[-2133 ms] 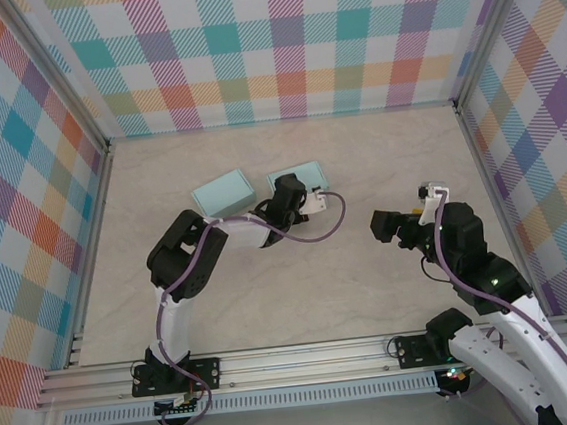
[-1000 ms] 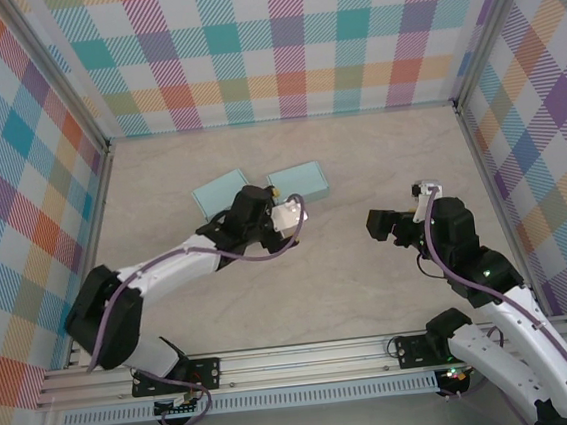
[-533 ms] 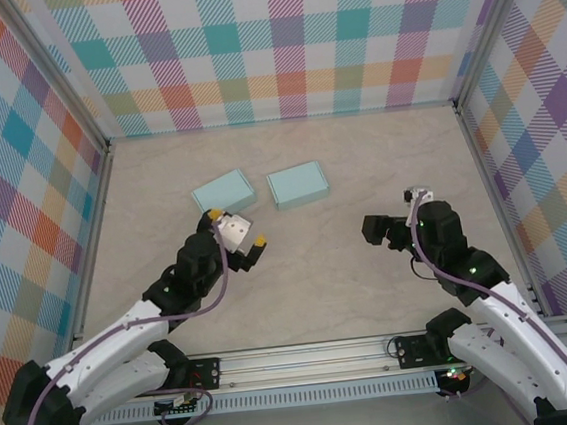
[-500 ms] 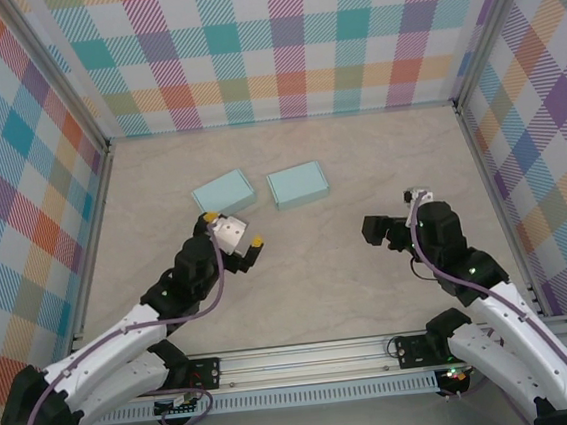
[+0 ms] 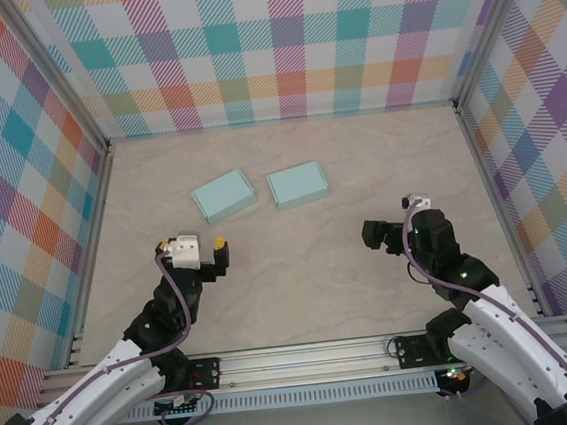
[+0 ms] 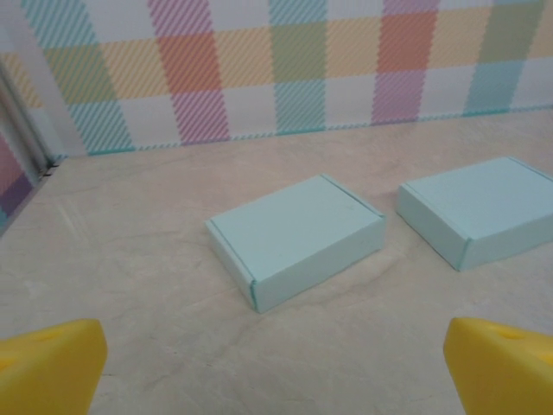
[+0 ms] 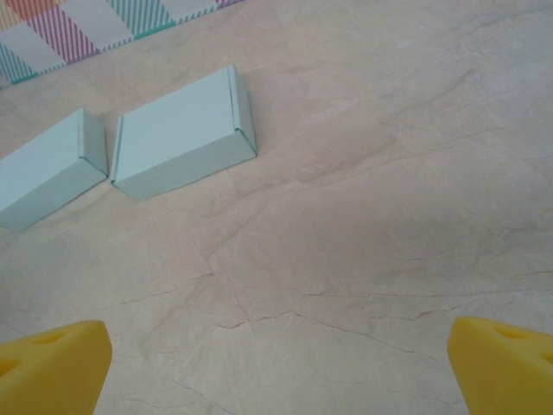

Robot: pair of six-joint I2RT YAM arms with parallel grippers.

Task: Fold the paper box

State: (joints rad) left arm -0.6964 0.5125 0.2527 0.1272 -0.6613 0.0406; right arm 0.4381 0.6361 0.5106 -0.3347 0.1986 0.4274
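Two pale teal paper boxes lie shut and flat side by side on the table: the left box and the right box. My left gripper hovers near the front left, well short of the boxes, open, with bare table between its yellow fingertips. My right gripper hangs at the right, facing the boxes from a distance, open and holding nothing; its yellow fingertips frame bare table.
Plaid walls enclose the beige marbled table at the back and both sides. An aluminium rail runs along the near edge by the arm bases.
My left arm has drawn back from over the boxes to the near left, leaving both boxes uncovered. My right gripper has slid slightly toward the near edge.
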